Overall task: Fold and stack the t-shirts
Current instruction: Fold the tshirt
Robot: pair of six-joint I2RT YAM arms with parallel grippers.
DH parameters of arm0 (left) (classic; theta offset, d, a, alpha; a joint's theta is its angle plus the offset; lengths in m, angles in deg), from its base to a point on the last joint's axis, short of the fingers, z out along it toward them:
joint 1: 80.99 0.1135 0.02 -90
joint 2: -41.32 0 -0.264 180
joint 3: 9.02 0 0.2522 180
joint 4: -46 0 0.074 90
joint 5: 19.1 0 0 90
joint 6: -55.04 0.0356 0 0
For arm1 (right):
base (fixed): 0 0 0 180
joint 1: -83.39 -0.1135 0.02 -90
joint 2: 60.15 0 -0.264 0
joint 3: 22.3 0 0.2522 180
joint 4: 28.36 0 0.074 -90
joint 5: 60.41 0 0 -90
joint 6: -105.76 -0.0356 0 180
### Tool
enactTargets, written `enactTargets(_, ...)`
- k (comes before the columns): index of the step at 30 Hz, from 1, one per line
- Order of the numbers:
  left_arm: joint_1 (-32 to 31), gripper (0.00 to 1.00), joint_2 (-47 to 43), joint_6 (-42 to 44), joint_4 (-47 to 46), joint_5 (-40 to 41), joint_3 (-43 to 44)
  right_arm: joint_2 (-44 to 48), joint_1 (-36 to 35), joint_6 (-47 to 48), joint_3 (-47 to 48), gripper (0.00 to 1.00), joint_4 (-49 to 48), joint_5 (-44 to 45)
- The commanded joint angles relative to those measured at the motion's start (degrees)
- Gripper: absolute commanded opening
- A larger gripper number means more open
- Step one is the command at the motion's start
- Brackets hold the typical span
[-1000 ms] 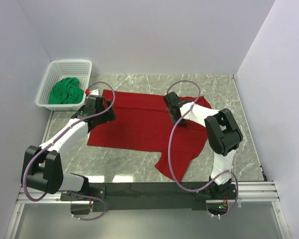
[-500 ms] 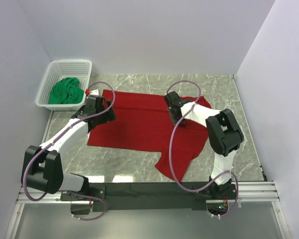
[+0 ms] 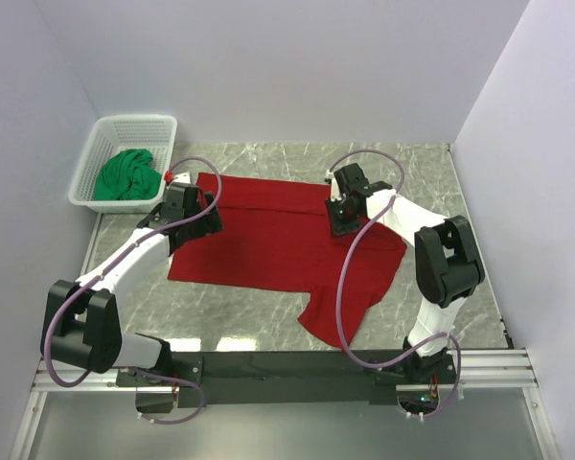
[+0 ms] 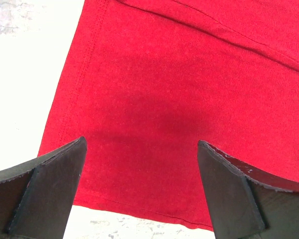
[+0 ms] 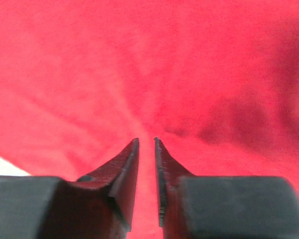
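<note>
The soft deep red short-sleeved t-shirt [image 3: 268, 235] lies spread on the grey marbled table [image 3: 460, 182], while the crumpled bright green t-shirt [image 3: 125, 174] sits inside the white plastic lattice basket [image 3: 134, 122] at the far left. The left gripper [image 4: 140, 142] hovers wide open over the red hem. The right gripper [image 5: 146, 140], now turned a little, shows a narrow slit over puckered cloth; I cannot tell whether it pinches.

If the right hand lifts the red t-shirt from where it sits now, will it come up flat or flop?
Probably floppy: the red t-shirt lies limp on the table, and creases fan out from the right hand. A single pinch would likely raise a tent while the rest drags. It looks thin, so likely light.
</note>
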Motion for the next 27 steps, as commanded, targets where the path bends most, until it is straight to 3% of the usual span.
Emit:
enactTargets(1,-0.3,0.98,0.1,0.8,-0.9,-0.9,0.7,2.8,-0.1,0.5,1.6,0.27,1.7,-9.1)
enactTargets(5,-0.3,0.98,0.2,0.8,-0.8,-1.1,0.8,5.1,1.7,-2.0,0.9,0.37,1.4,-5.2)
enactTargets(10,-0.2,0.98,-0.1,0.5,-0.7,-1.0,0.7,9.6,8.0,-10.9,-3.0,0.47,-1.0,7.2)
enactTargets(16,-0.3,0.98,0.8,-1.2,0.2,-1.2,0.7,13.9,17.3,-22.5,-9.0,0.52,1.3,16.6)
enactTargets(22,-0.2,0.98,3.2,-2.7,1.1,-2.7,2.5,15.3,25.8,-29.1,-16.5,0.54,0.3,14.8)
enactTargets(27,-0.1,0.98,6.5,-2.8,1.6,-3.4,4.6,14.4,28.5,-30.6,-19.4,0.54,-1.8,12.4)
